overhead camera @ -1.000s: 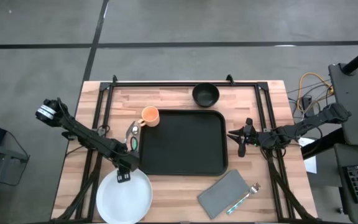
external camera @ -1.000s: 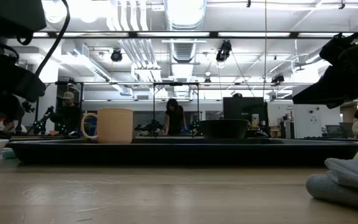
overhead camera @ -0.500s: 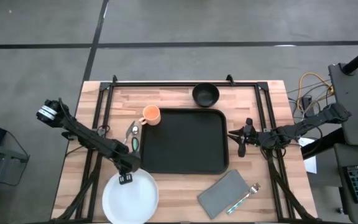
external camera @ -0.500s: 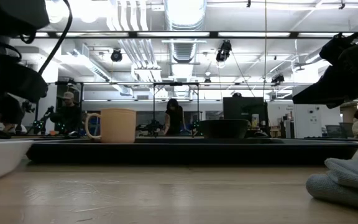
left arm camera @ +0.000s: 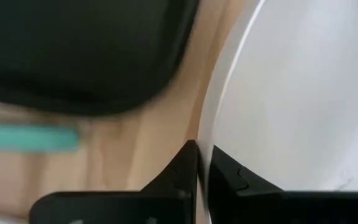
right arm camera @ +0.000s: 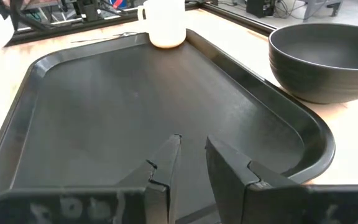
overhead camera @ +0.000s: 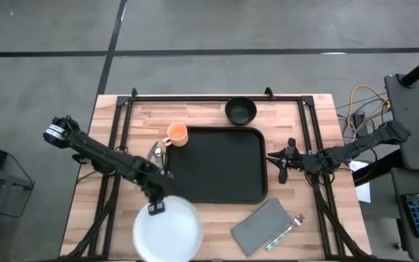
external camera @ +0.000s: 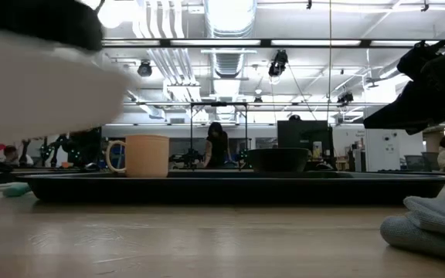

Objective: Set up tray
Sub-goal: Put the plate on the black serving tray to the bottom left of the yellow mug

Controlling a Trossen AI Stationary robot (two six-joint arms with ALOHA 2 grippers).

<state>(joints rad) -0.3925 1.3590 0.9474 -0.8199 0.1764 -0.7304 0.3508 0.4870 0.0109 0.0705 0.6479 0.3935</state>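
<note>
Left gripper (overhead camera: 155,207) pinched narrow on the rim of the white plate (overhead camera: 169,233); in the left wrist view the two fingers (left arm camera: 185,168) sandwich the plate edge (left arm camera: 278,93). Over the last second we saw the plate travel from the table's front-left corner toward the centre front, and in the low view it now reads as a lifted white blur (external camera: 37,85) rather than something resting on the wood. We judge the plate is being carried toward the tray, so the first placement is under way, not finished.

Tray (overhead camera: 213,166) sits mid-table, empty but for the orange mug, flat, long axis running left to right across the table, short sides facing the two arms. Plate's far edge is just beside the tray's front-left corner.

Right gripper (overhead camera: 278,166) waits just off the tray's right edge, fingers a narrow gap apart, holding nothing (right arm camera: 191,158).

Around: orange mug (overhead camera: 176,135) in the tray's back-left corner, black bowl (overhead camera: 240,110) behind it, grey napkin (overhead camera: 264,226) front right.
</note>
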